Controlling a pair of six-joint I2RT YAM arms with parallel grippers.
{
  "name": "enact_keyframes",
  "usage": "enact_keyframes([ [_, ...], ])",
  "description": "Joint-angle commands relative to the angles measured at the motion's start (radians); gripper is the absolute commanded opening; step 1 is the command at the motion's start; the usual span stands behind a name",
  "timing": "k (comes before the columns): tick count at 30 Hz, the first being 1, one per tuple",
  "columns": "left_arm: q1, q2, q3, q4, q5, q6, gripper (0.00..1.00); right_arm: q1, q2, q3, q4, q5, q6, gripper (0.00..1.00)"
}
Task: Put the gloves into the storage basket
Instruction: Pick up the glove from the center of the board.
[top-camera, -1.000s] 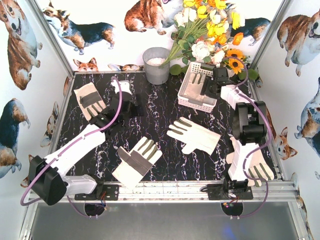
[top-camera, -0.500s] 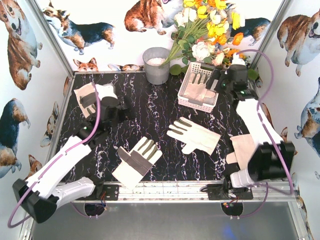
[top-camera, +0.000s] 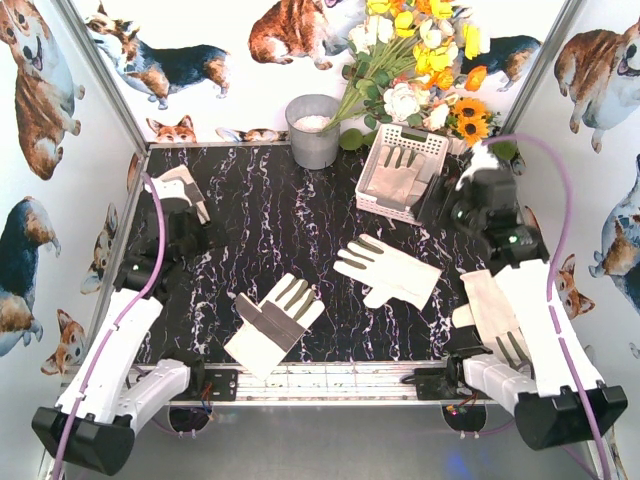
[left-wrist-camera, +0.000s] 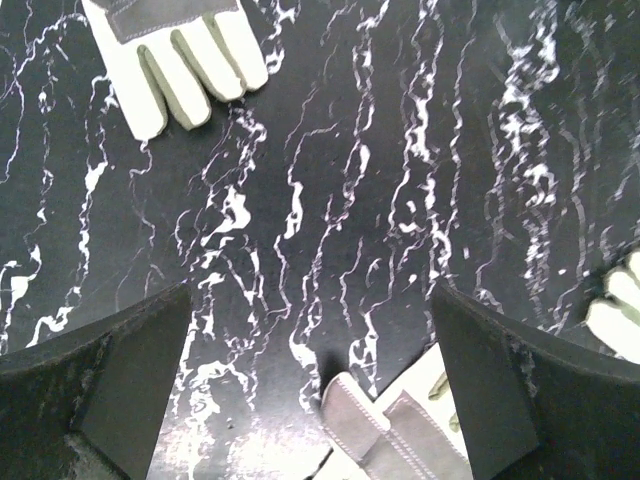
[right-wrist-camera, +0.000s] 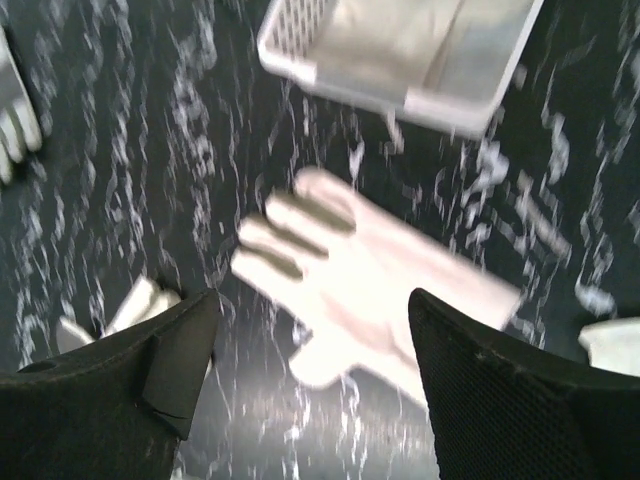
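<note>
- From above, the left arm covers part of the far-left glove (top-camera: 178, 187), and the right arm lies across the right-edge glove (top-camera: 492, 305). A finger of the right gripper can be made out there.
- The right wrist view is blurred. The storage basket (right-wrist-camera: 300, 40) is cut off at its top edge, and what is inside it is only a pale smear.
- The left wrist view shows the left gripper (left-wrist-camera: 310, 330) with its fingers wide apart and empty over the black marbled table (left-wrist-camera: 330, 150).
- The right wrist view shows the right gripper (right-wrist-camera: 312, 330) spread around nothing, above the middle glove (right-wrist-camera: 370, 280).
- Only the overhead view shows a grey-panelled glove (top-camera: 398, 180) lying inside the basket. The front glove (top-camera: 270, 325) lies flat on the table.
</note>
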Motion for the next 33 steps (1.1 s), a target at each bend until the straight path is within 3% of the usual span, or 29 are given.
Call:
enact_keyframes([
  [1, 0.038, -0.025, -0.061, 0.043, 0.032, 0.132, 1.0, 0.049, -0.066, -0.116, -0.13, 0.049, 0.056, 0.76],
  [7, 0.045, -0.042, -0.142, 0.09, -0.017, 0.18, 1.0, 0.081, -0.104, -0.296, -0.133, 0.028, 0.078, 0.65],
  [11, 0.046, -0.065, -0.182, 0.123, -0.023, 0.181, 1.0, 0.184, -0.049, -0.333, -0.103, 0.061, 0.055, 0.65],
  [19, 0.045, -0.068, -0.181, 0.122, -0.064, 0.18, 1.0, 0.342, 0.251, -0.242, -0.051, 0.137, -0.061, 0.61],
  [23, 0.046, -0.073, -0.209, 0.138, -0.06, 0.161, 1.0, 0.386, 0.404, -0.164, -0.073, 0.171, -0.146, 0.51],
  [33, 0.046, -0.067, -0.218, 0.132, -0.082, 0.156, 1.0, 0.432, 0.578, -0.123, 0.004, 0.156, -0.192, 0.53],
])
